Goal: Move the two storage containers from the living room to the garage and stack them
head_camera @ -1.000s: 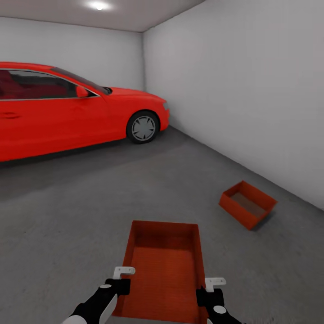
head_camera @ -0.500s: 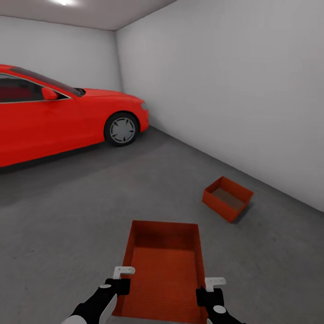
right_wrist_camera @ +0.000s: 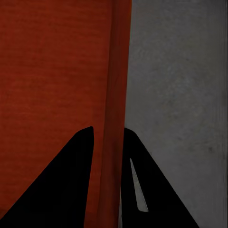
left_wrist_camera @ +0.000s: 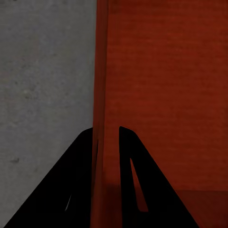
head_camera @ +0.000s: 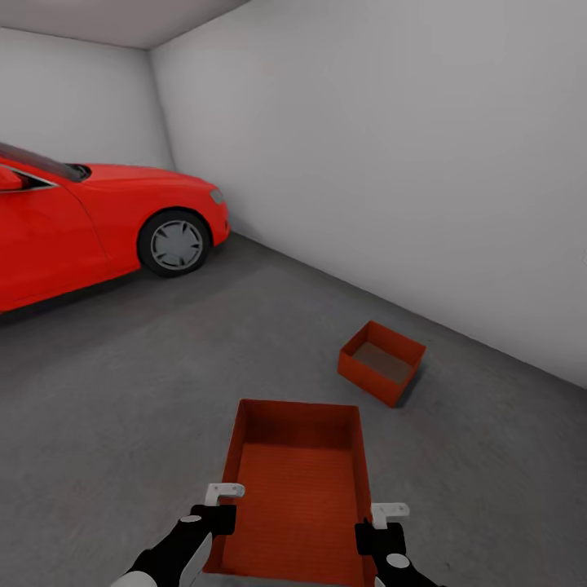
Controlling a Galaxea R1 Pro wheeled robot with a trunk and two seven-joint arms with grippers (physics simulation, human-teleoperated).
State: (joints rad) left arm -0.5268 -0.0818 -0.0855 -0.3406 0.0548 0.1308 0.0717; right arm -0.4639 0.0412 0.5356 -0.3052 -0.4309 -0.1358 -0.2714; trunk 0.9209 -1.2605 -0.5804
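Carrying 1 bin, 1 bin on concrete

Both arms hold a storage container (head_camera: pixel 297 493) at lower centre: the left pincer (head_camera: pixel 222 499) is clenched on its left wall, the right pincer (head_camera: pixel 383 518) on its right wall. The second container (head_camera: pixel 381 362) sits right of centre on the grey floor (head_camera: pixel 122 383), near the white wall (head_camera: pixel 391 163). A red car (head_camera: pixel 90 224) stands at left.
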